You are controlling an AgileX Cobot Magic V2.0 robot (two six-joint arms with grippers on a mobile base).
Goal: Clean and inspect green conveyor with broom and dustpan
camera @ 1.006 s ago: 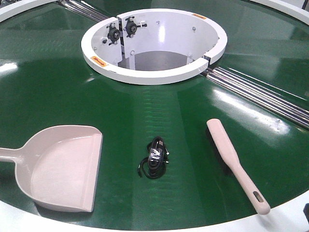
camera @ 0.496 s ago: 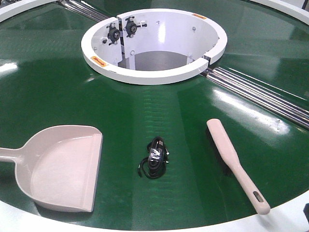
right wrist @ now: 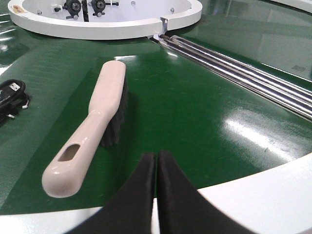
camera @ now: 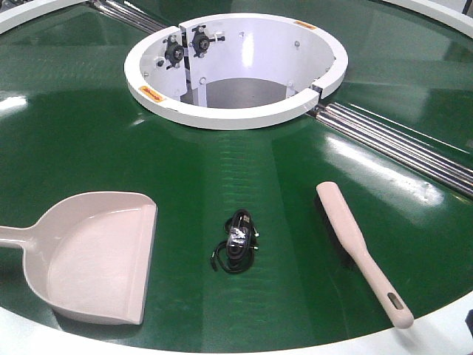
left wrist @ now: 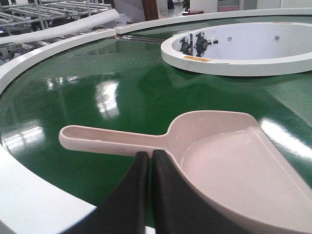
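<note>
Nothing of the task is judged to have been carried out so far. A coiled black cable (camera: pixel 236 244) is seen lying loose on the belt of the green conveyor (camera: pixel 89 140), and it is taken to be the debris to be swept. The dustpan (camera: pixel 96 255) is laid flat to the left of the cable, with its open mouth turned toward the cable and apart from it. The broom (camera: pixel 355 240) is laid bristles-down to the right of the cable, also apart. Neither tool is held. The left gripper (left wrist: pixel 148 155), left of the cable near the dustpan's handle, is seen with its jaws pressed together on nothing. The right gripper (right wrist: pixel 156 156), right of the cable near the broom's handle end, is likewise drawn together and empty. Grasping both tools, sweeping the cable into the pan and inspecting the belt are all left to be done.
</note>
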